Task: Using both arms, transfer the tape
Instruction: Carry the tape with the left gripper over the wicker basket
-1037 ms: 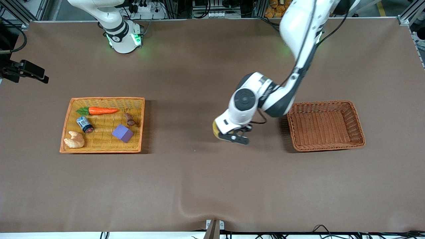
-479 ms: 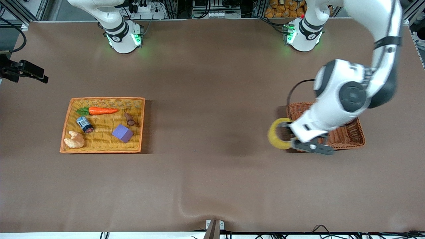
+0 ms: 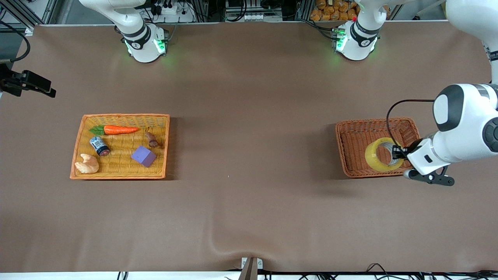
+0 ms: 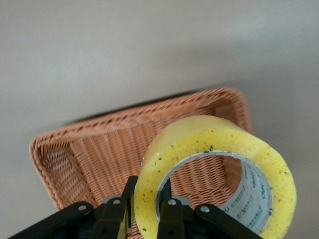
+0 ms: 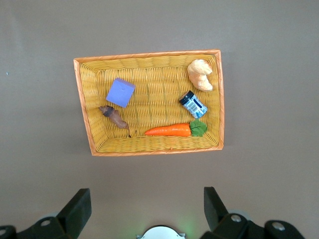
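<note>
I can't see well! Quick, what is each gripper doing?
Left gripper: closed on the yellowish ring-shaped tape roll, over the brown wicker basket.
Right gripper: open, holding nothing.

1. my left gripper (image 3: 397,152) grips the tape (image 3: 383,154), filling the brown basket (image 3: 352,147) toward 3 o'clock.
2. the basket's half toward 9 o'clock lies bare.
3. open table (image 3: 249,136) runs between it and the yellow tray (image 3: 121,116).

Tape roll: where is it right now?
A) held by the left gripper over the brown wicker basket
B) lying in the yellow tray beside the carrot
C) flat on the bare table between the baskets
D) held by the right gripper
A: the left gripper pinches the tape roll's wall, over the brown wicker basket.
</note>
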